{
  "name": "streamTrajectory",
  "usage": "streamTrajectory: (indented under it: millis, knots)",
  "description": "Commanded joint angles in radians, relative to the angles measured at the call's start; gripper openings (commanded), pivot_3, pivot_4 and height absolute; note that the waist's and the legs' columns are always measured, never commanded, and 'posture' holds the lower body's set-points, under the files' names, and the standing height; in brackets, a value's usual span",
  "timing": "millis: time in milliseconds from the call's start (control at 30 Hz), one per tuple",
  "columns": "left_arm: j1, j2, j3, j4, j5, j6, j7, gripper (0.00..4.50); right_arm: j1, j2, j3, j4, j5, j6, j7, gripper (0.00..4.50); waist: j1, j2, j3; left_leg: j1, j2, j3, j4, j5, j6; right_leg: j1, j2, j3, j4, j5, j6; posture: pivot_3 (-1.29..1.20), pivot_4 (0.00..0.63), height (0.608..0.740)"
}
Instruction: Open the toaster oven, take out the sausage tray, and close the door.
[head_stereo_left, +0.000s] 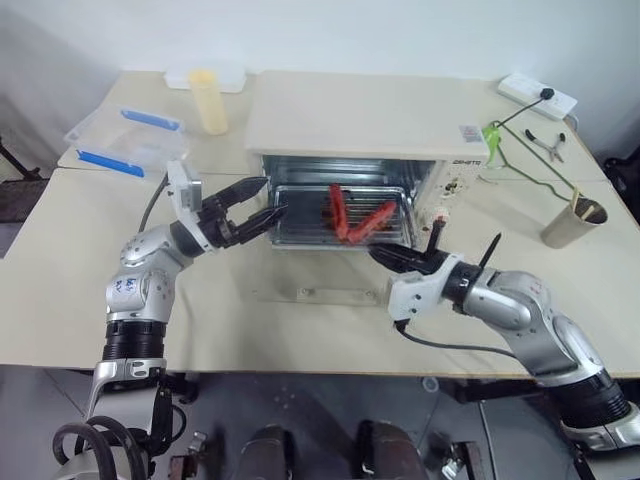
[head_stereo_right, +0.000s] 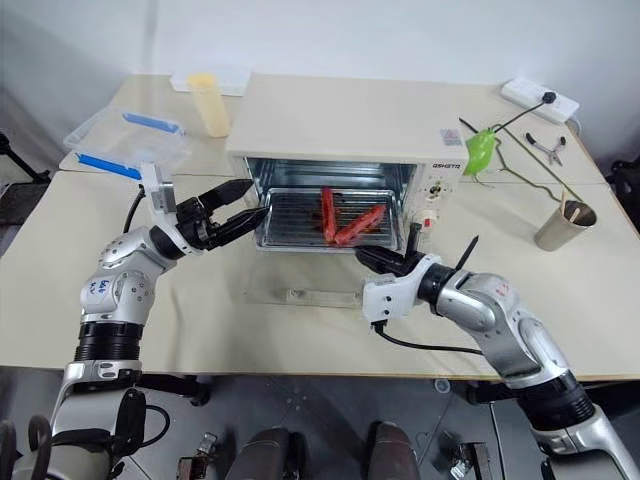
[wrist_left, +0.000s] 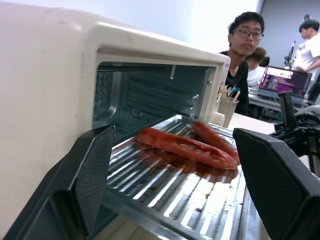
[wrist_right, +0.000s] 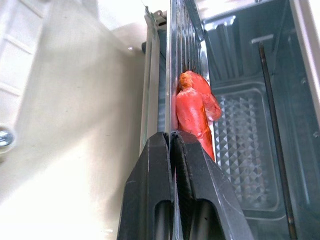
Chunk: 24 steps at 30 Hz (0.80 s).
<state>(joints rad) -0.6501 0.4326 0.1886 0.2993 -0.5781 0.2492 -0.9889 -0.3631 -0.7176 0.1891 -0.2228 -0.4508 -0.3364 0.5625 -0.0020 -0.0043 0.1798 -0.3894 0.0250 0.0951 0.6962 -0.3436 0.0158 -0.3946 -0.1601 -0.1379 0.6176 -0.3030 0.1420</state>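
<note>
Pinching the front rim of the sausage tray (head_stereo_left: 340, 215), the right pincer (head_stereo_left: 385, 257) was clenched on it near the oven's open front, above the door (head_stereo_right: 300, 296) lying flat and open. Beside the tray's left end, the left pincer (head_stereo_left: 262, 202) hovered released, grasping nothing. Farther back, the tray sat partly inside the toaster oven (head_stereo_left: 370, 120), with red sausages (wrist_left: 187, 147) on it.

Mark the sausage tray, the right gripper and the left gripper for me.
sausage tray (head_stereo_left: 300, 215), left eye view, bare ribbed rack.
right gripper (head_stereo_left: 378, 256), left eye view, fingertips at tray's front edge.
left gripper (head_stereo_left: 262, 198), left eye view, between open fingertips.
</note>
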Motion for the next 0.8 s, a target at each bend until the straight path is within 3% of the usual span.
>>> streamTrajectory:
  millis: [33, 367, 467, 600, 700, 800]
  knots:
    - [0.019, 0.017, 0.015, 0.015, 0.014, -0.012, -0.002, 4.03, 0.017, -0.026, -0.062, -0.073, 0.024, -0.089, -0.043, 0.02, 0.001, 0.000, 0.000, 0.000, 0.000, 0.000, 0.000, 0.000, 0.000, 0.000, 0.000, 0.000, 0.000, 0.000, 0.000, 0.00, 0.150, 0.740]
    - [0.126, 0.079, 0.072, -0.172, -0.125, 0.241, 0.039, 4.03, 0.112, -0.041, -0.101, -0.107, 0.022, -0.176, -0.062, 0.02, -0.001, 0.000, 0.000, 0.001, 0.001, -0.001, 0.000, 0.000, 0.000, 0.000, 0.000, 0.001, 0.000, 0.000, 0.000, 0.00, 0.150, 0.740]
    - [0.141, 0.115, 0.096, -0.224, -0.212, 0.408, 0.071, 4.03, 0.119, -0.033, -0.096, -0.111, 0.024, -0.185, -0.062, 0.02, 0.000, 0.000, 0.000, 0.001, 0.001, -0.003, 0.000, 0.000, 0.000, 0.000, 0.000, 0.002, 0.000, 0.000, 0.000, 0.00, 0.150, 0.740]
    - [0.129, 0.207, 0.120, -0.286, -0.390, 0.814, 0.185, 4.03, 0.107, -0.033, -0.081, -0.106, 0.046, -0.178, -0.036, 0.02, 0.000, 0.000, 0.000, 0.002, 0.003, -0.005, 0.001, 0.000, 0.000, 0.000, 0.000, 0.003, 0.000, 0.000, 0.000, 0.00, 0.150, 0.740]
    - [0.120, 0.243, 0.106, -0.313, -0.421, 0.946, 0.241, 4.03, 0.093, -0.026, -0.072, -0.108, 0.060, -0.178, -0.024, 0.02, 0.000, 0.000, 0.000, 0.002, 0.003, -0.005, 0.001, 0.000, 0.000, 0.000, 0.000, 0.004, 0.001, 0.000, 0.000, 0.00, 0.150, 0.740]
    - [0.082, 0.203, 0.166, -0.275, -0.460, 1.007, 0.335, 4.03, 0.086, -0.022, -0.063, -0.107, 0.070, -0.183, -0.011, 0.02, 0.002, 0.000, 0.000, 0.002, 0.003, -0.005, 0.001, 0.000, 0.000, 0.001, 0.000, 0.004, 0.001, 0.000, 0.000, 0.00, 0.150, 0.740]
